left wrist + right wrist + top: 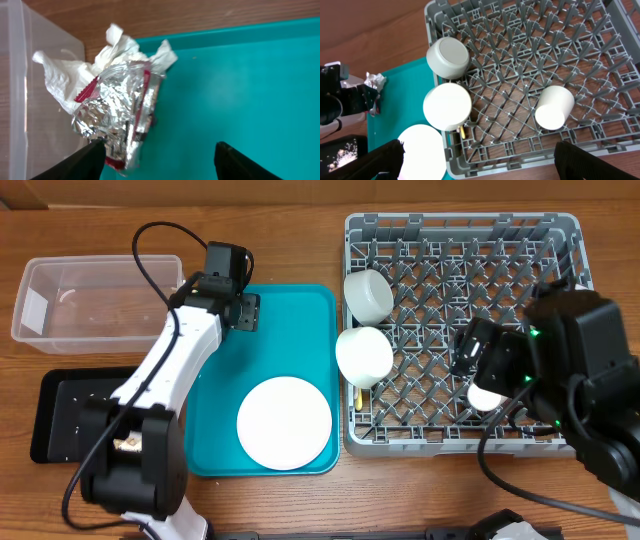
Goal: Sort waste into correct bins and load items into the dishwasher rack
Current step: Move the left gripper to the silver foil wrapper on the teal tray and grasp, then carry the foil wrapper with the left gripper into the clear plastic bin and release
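My left tool (pixel 159 147) is part open, foil wrapper (pixel 117 107) just ahead, off-centre toward one finger, so I'd centre up before pinching.

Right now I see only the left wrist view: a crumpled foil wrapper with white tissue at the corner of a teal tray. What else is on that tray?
Observer: One round white plate, toward the robot's end of the teal tray.
Operator: Where is the black tray?
Observer: The black tray sits in front of the clear tub, with white grains in it.
Operator: Rack loaded?
Observer: The dishwasher rack holds a rear white bowl, a front white bowl and a white cup on its side.
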`<state>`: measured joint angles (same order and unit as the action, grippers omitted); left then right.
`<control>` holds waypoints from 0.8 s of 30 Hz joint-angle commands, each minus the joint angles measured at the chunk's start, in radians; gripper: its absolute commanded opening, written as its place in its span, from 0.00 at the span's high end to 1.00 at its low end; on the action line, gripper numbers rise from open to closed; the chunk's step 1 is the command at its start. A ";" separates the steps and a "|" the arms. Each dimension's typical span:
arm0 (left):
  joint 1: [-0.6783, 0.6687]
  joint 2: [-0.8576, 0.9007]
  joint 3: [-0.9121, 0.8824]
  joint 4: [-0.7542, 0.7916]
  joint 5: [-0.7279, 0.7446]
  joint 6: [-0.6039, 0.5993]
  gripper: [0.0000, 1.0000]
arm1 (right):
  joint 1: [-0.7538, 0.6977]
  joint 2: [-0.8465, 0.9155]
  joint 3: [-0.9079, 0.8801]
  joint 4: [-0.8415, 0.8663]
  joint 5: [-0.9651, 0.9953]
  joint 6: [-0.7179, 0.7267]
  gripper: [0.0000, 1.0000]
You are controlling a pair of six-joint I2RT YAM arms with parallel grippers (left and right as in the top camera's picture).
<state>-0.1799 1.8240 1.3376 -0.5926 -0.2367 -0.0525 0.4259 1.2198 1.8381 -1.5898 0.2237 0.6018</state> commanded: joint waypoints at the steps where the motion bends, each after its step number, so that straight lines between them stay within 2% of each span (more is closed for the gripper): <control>1: 0.003 0.067 0.011 0.015 -0.118 -0.039 0.32 | -0.002 0.013 0.002 0.000 -0.001 -0.006 0.00; 5: 0.003 0.103 0.011 0.043 -0.116 -0.041 0.39 | -0.002 0.021 0.002 -0.014 0.000 -0.007 0.00; 11: 0.002 0.144 0.011 0.034 -0.095 -0.041 0.62 | -0.002 0.021 0.002 -0.017 0.000 -0.007 0.00; 20: 0.007 0.151 0.011 0.041 -0.090 -0.029 0.61 | -0.002 0.020 0.002 -0.026 0.000 -0.007 0.00; 24: 0.011 0.151 0.010 0.047 -0.088 -0.027 0.55 | -0.002 0.020 0.002 -0.036 0.000 -0.006 0.00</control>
<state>-0.1768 1.9553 1.3373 -0.5510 -0.3183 -0.0780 0.4259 1.2449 1.8381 -1.6245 0.2237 0.6018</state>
